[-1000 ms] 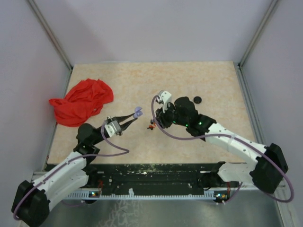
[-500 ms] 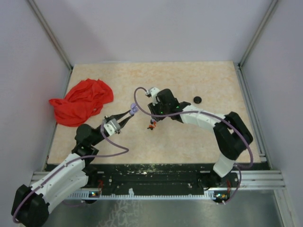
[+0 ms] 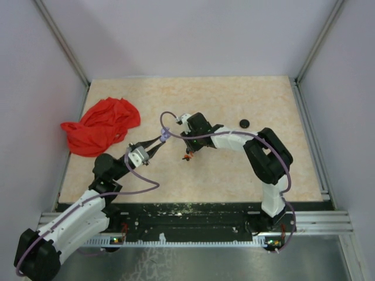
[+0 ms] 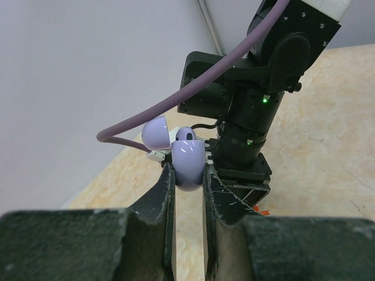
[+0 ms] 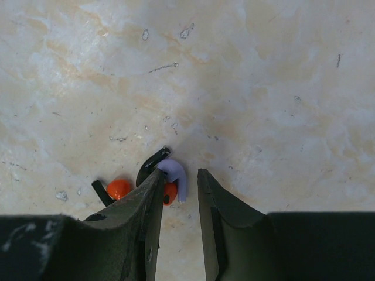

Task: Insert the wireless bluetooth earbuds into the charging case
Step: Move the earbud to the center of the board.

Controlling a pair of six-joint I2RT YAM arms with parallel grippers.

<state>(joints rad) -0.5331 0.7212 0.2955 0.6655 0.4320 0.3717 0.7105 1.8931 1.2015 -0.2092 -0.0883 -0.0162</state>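
My left gripper [image 4: 187, 175] is shut on the lavender charging case [image 4: 188, 161], lid open, held above the table; in the top view the case [image 3: 166, 134] is left of centre. A pale earbud [image 4: 186, 134] seems to sit in its top. My right gripper [image 5: 180, 174] is open and points down at the table. A lavender earbud [image 5: 176, 175] with a reddish-orange tip [image 5: 169, 192] and a black hook lies between its jaws, against the left finger. A second orange and black bit [image 5: 118, 188] lies just left. In the top view these bits [image 3: 187, 156] lie under the right wrist.
A crumpled red cloth [image 3: 102, 126] lies at the back left of the table. A small round black disc [image 3: 244, 123] lies right of the right arm's wrist. The right arm's elbow [image 3: 269, 155] is folded over the right half of the table.
My right arm has swung left and folded at the elbow, bringing its gripper down over the earbud bits close to the held case. My left gripper has kept the case, shifting slightly.
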